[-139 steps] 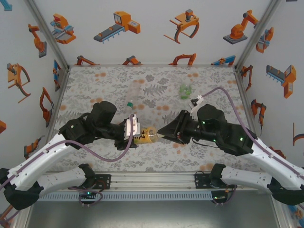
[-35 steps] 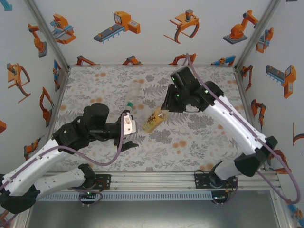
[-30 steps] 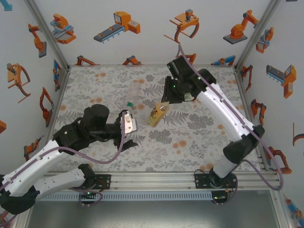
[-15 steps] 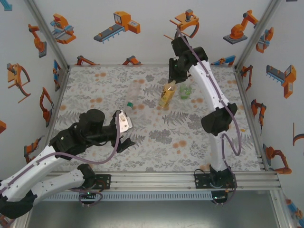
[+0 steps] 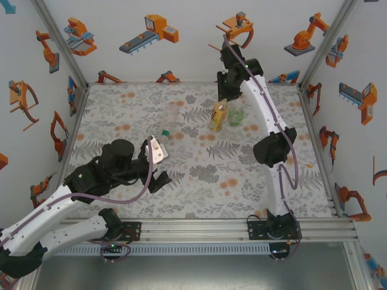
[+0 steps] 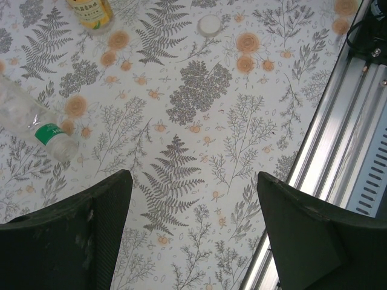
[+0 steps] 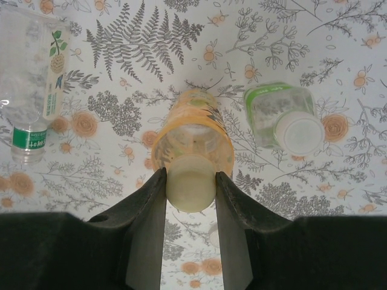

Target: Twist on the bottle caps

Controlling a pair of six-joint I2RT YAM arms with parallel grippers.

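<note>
Bottle caps: the cream cap (image 7: 190,181) sits on the amber bottle (image 7: 193,115), and my right jaws are pinched narrow on that cap from both sides, at the far side of the desk (image 6: 199,151). The bottle hangs or stands upright under them; I cannot tell whether its base touches the desk. How tight the cap is threaded I cannot tell either. Just beside it stands the green-labelled bottle (image 7: 266,106), with a white cap (image 7: 299,134) on top that looks seated. Off to the left lies the clear bottle (image 7: 27,72) on its side, a green band near its end; whether its mouth is closed is too small to make out. A loose white cap (image 6: 210,24) lies flat on the desk, well apart from all three bottles. My left jaws hang wide apart over bare desk on the near side, holding nothing. Judgement: two bottles seem capped or nearly so. What is left is letting go of the amber one, then most likely fetching the loose cap, standing the clear bottle up and screwing that cap on.
</note>
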